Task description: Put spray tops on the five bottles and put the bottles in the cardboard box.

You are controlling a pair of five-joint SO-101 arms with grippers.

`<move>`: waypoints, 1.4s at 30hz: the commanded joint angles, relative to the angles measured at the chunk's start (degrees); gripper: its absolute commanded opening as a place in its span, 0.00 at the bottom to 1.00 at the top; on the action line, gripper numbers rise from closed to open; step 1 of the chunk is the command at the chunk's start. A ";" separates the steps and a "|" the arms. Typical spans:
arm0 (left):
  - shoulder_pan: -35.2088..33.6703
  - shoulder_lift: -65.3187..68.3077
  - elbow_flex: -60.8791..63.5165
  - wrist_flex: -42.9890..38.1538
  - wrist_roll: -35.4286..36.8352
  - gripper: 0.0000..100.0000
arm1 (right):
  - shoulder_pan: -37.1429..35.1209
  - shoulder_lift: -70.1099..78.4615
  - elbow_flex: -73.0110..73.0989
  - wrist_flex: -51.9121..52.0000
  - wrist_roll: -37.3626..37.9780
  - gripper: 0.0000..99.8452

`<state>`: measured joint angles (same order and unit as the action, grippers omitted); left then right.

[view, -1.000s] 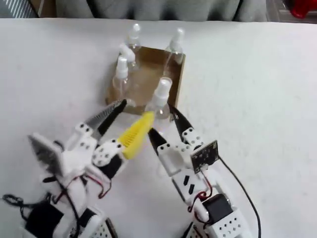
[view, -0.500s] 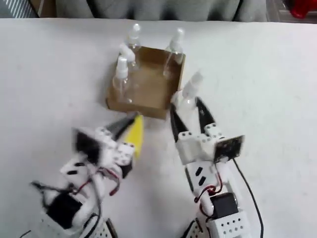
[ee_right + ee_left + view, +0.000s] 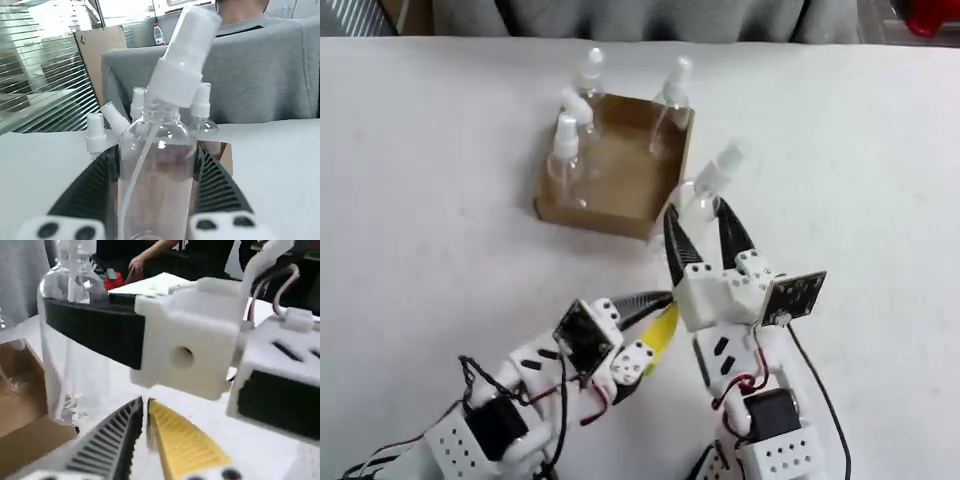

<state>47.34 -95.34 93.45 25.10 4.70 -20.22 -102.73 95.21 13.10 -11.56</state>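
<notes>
Fingers (image 3: 729,232) of the right gripper (image 3: 702,222) pinch the fifth bottle (image 3: 698,198) by its clear body. Its spray top (image 3: 728,158) is on, and the bottle leans just outside the cardboard box (image 3: 592,214), by the wall nearest that gripper. The left gripper (image 3: 667,305) has its fingers (image 3: 117,437) pressed almost together on nothing, low over the desk (image 3: 850,150) beside the right arm. Inside the box stand four capped bottles (image 3: 565,150), one of them tilted. Capping looks finished; by my judgement only this last bottle needs placing in the box.
</notes>
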 commanded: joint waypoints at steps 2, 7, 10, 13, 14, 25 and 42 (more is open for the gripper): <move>-1.54 -0.57 -0.26 -6.07 0.09 0.02 | -4.88 -0.40 -2.46 1.36 -0.35 0.02; -1.63 -0.57 0.00 -6.07 0.09 0.02 | -5.23 -0.48 -2.46 1.63 -0.35 0.02; -1.98 -0.57 0.09 -6.07 0.09 0.02 | -5.32 -0.48 -2.64 2.59 -0.35 0.02; -4.62 -0.57 0.70 -6.07 0.09 0.02 | -5.67 -0.48 -4.66 6.64 -0.70 0.02; -5.49 -0.57 0.97 -6.07 0.09 0.02 | -5.67 -0.48 -5.45 8.04 -0.70 0.02; -6.11 -0.48 2.55 -6.07 0.09 0.02 | -9.27 -0.48 -6.24 10.07 -0.70 0.02; -6.20 31.78 -15.74 -6.68 -0.35 0.02 | -7.69 -0.48 -6.15 9.71 -0.62 0.02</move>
<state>41.71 -74.24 85.45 20.97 4.70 -28.57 -102.73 91.96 23.03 -11.65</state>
